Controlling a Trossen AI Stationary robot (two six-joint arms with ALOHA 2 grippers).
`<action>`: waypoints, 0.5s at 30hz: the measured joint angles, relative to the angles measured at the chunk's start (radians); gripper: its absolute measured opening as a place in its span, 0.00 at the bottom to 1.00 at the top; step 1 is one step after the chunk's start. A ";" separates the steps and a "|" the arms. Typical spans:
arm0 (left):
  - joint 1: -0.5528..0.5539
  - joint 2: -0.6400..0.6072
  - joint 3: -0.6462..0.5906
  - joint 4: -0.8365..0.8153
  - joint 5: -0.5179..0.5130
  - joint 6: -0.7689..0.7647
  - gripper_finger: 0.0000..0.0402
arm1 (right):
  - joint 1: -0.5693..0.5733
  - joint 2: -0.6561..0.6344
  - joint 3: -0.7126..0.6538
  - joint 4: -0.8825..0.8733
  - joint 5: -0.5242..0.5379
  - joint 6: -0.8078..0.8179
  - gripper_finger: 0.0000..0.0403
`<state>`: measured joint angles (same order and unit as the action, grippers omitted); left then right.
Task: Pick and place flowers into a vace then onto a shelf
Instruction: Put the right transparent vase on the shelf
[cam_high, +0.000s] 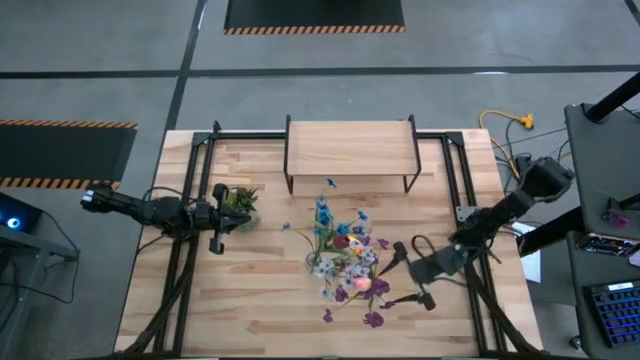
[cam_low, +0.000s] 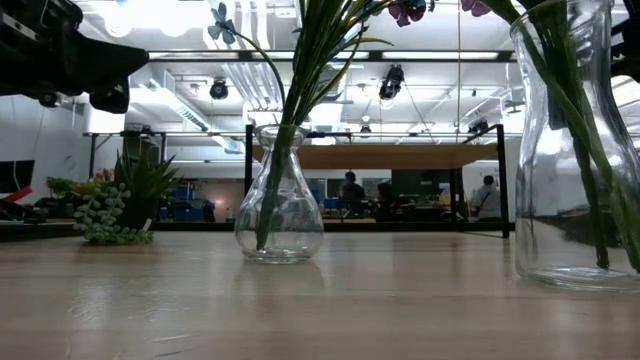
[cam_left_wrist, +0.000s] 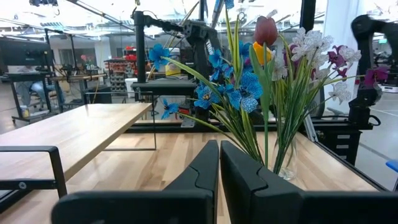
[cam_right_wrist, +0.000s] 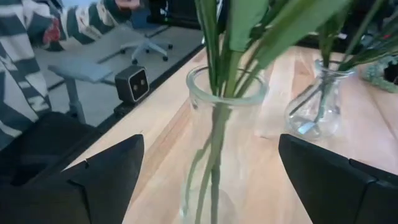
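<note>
My right gripper (cam_right_wrist: 208, 171) has its jaws wide apart around the tall glass vase (cam_right_wrist: 217, 143) of flowers (cam_high: 345, 255) on the counter (cam_high: 260, 290). Glass is slippery and breaks, so I'd squeeze its middle gently. My left gripper (cam_left_wrist: 219, 163) is clenched shut, empty.

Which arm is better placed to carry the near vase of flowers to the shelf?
Right, probably. The right gripper has its jaws open either side of the tall vase. The left gripper is shut beside the potted plant.
</note>
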<state>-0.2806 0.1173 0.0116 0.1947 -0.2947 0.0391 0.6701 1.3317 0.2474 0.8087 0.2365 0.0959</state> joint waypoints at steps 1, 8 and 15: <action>0.000 0.000 0.000 0.000 0.000 0.000 0.00 | -0.001 0.022 0.021 -0.011 0.002 0.001 0.90; 0.000 0.000 0.000 0.000 0.000 0.000 0.00 | -0.001 0.117 0.101 -0.047 0.095 0.010 0.90; 0.000 0.001 0.000 -0.001 0.000 0.000 0.00 | -0.001 0.171 0.149 -0.044 0.131 0.070 0.90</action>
<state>-0.2806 0.1181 0.0116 0.1936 -0.2947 0.0395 0.6693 1.5024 0.3966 0.7647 0.3679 0.1662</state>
